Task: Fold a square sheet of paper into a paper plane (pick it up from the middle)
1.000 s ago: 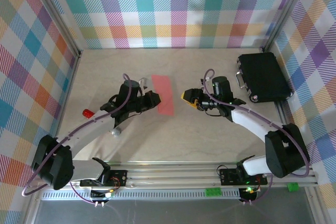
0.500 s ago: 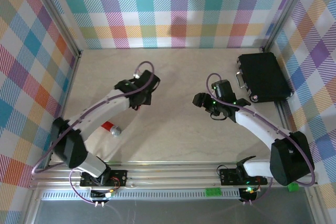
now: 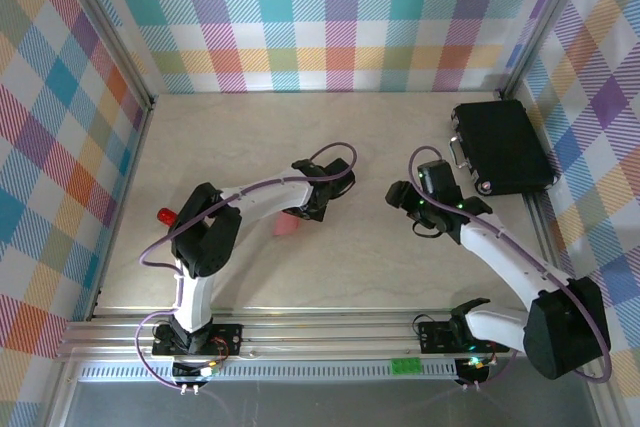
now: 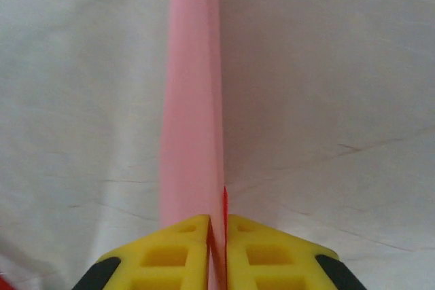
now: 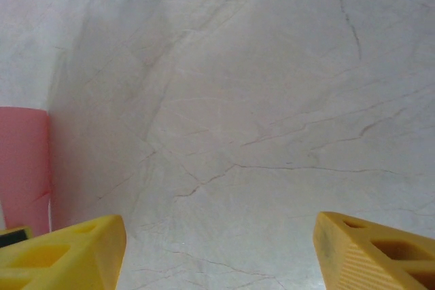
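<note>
**Left tool [image 4: 217,227] pinched folded pink sheet [image 4: 194,100]; right tool [image 5: 221,242] hung open**

The left tool's yellow fingers [image 4: 170,256] were pressed together on the folded pink sheet, a narrow strip lying on the pale surface [image 4: 340,66] well to the left of the black case [image 3: 502,147]. The right tool, fingers spread and holding nothing, hovered between sheet and case.

The left arm folds at the elbow and reaches right, its gripper [image 4: 217,223] pinched onto the pink paper [image 4: 190,100]. The right arm stretches forward-left, its gripper [image 5: 219,236] spread wide.
</note>
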